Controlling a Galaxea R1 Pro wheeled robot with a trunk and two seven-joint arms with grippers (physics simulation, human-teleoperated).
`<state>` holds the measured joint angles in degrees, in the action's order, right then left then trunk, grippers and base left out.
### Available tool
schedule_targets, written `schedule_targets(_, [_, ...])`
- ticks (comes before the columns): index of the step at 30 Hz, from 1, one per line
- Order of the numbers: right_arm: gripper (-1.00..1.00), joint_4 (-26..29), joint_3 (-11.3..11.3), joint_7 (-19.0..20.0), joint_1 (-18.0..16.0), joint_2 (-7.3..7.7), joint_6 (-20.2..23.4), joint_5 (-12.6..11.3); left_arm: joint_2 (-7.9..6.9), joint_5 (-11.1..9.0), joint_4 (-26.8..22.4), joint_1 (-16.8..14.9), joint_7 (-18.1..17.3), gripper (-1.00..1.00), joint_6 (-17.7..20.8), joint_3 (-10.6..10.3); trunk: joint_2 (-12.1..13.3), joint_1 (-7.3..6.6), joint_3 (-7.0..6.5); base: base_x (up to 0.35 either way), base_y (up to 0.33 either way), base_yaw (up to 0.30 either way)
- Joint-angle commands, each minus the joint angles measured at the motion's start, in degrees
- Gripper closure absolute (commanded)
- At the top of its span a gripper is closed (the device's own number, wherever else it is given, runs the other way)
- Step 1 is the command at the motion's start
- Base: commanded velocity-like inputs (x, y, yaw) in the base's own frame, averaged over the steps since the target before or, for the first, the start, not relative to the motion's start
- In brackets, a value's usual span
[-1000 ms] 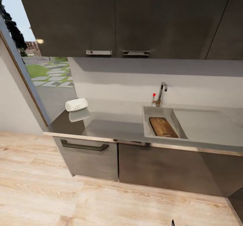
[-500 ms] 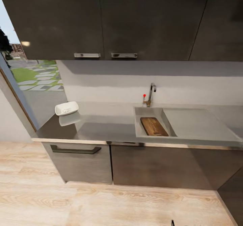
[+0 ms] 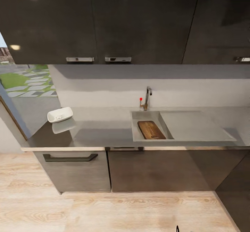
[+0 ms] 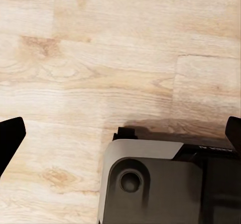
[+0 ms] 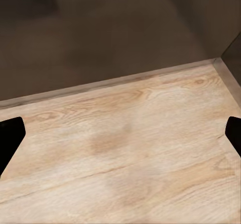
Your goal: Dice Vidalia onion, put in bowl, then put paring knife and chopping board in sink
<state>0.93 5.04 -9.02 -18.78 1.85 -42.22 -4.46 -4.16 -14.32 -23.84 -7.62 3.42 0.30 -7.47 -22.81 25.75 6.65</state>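
The robot stood back from the long grey shiny table (image 3: 104, 129) in the kitchen.

The dark brown wooden chopping board (image 3: 150, 130) lay flat inside the grey steel sink (image 3: 147, 115), below the chrome bent tap (image 3: 147, 97) with a red dot. The shiny white squarish bowl (image 3: 60, 114) sat far off at the left end of the table, near the window. Dark cabinets hung above and stood below. The left gripper (image 4: 120, 136) was spread wide over the pale wooden floor (image 4: 100, 58), above a grey part of the robot. The right gripper (image 5: 120, 133) was spread wide too, over the floor near a dark cabinet wall.
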Motion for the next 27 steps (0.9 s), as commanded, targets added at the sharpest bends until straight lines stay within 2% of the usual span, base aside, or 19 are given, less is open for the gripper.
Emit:
schedule_targets(1, [-1.00,-0.05,0.41,0.22,-0.04,-0.01,-0.23,-0.02,-0.06,-0.53,-0.04,-0.03,0.36,-1.00,0.04,-0.47,-0.11,0.03,0.03,0.000,0.000,-0.006])
schedule_targets(27, [-1.00,-0.05,0.41,0.25,-0.04,-0.10,-0.23,-0.02,-0.06,-0.53,0.24,-0.03,0.37,-1.00,0.05,-0.44,-0.11,0.03,-2.31,0.000,0.000,0.000])
